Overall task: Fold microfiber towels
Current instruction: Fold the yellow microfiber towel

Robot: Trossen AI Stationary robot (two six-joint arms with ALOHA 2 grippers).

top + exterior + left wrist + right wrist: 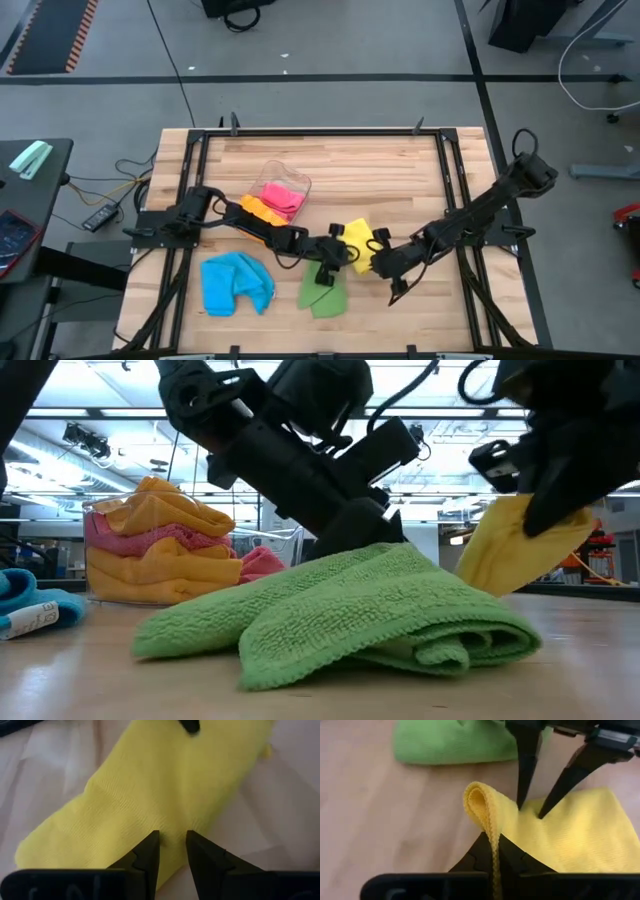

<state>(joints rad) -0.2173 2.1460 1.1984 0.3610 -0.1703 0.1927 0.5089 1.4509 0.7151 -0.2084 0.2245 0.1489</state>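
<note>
A yellow towel (358, 240) lies near the table's middle, and both grippers are on it. My left gripper (173, 840) reaches in from the left. Its fingers stand a little apart, with their tips on the towel's flat part. My right gripper (494, 845) comes from the right and is shut on the towel's raised edge. In the low view the yellow cloth (515, 550) hangs slanting below the right gripper (560, 480). A folded green towel (325, 290) rests flat on the wood just nearer than the yellow one. My left gripper sets both fingertips (521, 802) on the flat middle of the yellow towel (172, 822), slanting down from the table's left. Its fingers stay apart, with cloth showing in the gap. That part of the towel lies on the table. My right gripper pinches the yellow towel's hemmed edge (493, 832) between its two fingers, slanting down from the table's right. The cloth curls over in a loop (477, 800) beyond the fingertips. This side is lifted off the wood, and the rest (580, 835) lies flat under the left fingers.
A clear tub (296, 185) at the table's middle back holds folded orange and pink towels (160, 545). A crumpled blue towel (237, 283) lies at the near left. Black frame rails (455, 170) run along the table's sides. Bare wood shows at the near right.
</note>
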